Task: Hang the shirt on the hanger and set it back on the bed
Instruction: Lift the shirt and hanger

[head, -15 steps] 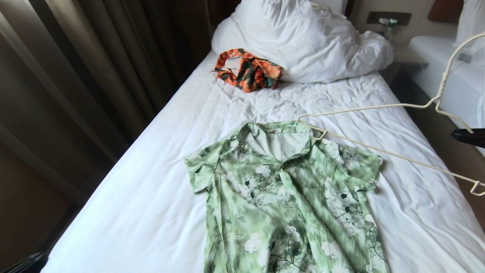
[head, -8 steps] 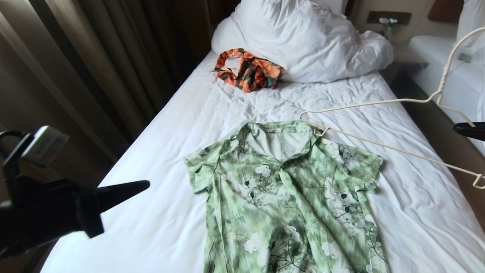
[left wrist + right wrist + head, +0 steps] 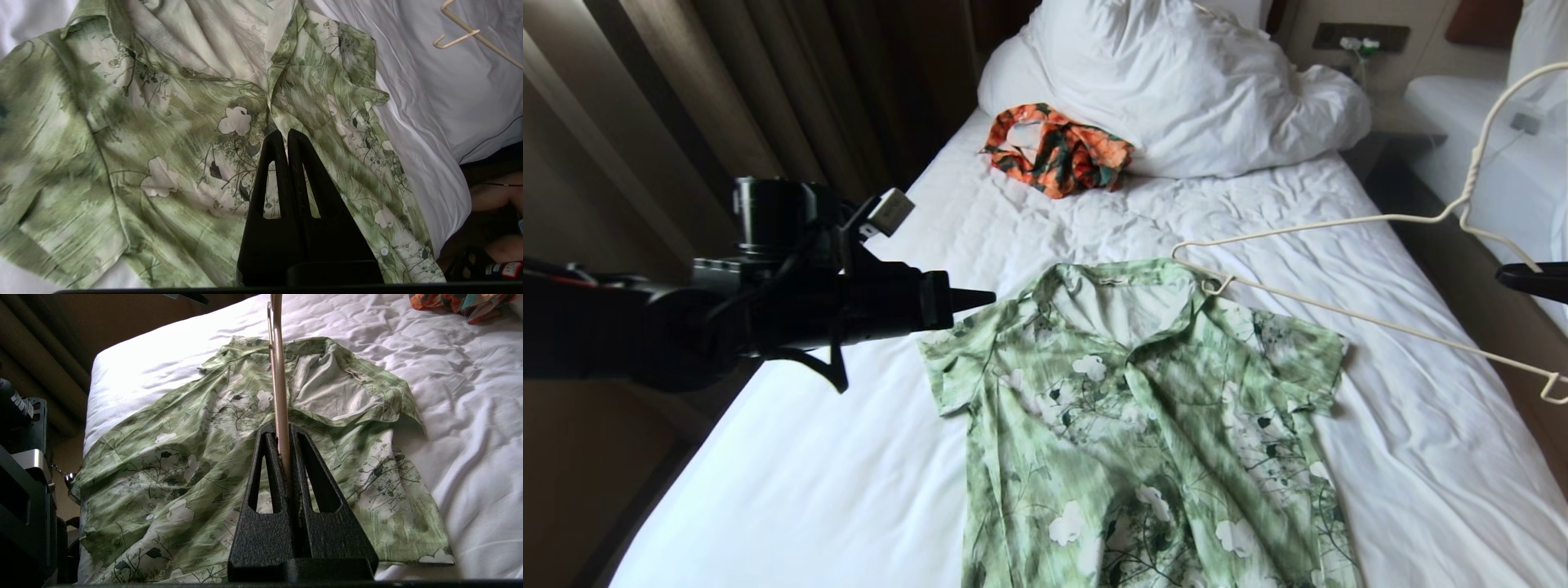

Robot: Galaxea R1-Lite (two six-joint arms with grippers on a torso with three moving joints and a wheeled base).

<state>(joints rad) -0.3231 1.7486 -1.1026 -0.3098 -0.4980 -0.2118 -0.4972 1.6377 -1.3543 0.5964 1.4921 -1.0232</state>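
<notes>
The bed (image 3: pixel 866 457) is being shown with its wrinkled white sheet running the length of the head view, and a bunched white duvet (image 3: pixel 1176 90) is being seen piled at its far end. A second white bed (image 3: pixel 1494 155) is partly being shown at the right edge, and dark curtains (image 3: pixel 727 106) are hanging along the left.

The shirt (image 3: pixel 1143 425) is lying flat and face up on the near half of the sheet, collar toward the duvet, both short sleeves spread out. A crumpled orange-and-green garment (image 3: pixel 1058 151) is resting against the duvet, well apart from the shirt.

The hanger (image 3: pixel 1347 314) is being held above the bed on the shirt's right, hook toward the second bed, with one corner just beside the collar. Its wire is being pinched between the closed fingers of the right gripper (image 3: pixel 282 430), seen only at the right edge of the head view.

The left gripper (image 3: pixel 284 134) is being held above the shirt near its left shoulder, fingers pressed together with nothing between them.
</notes>
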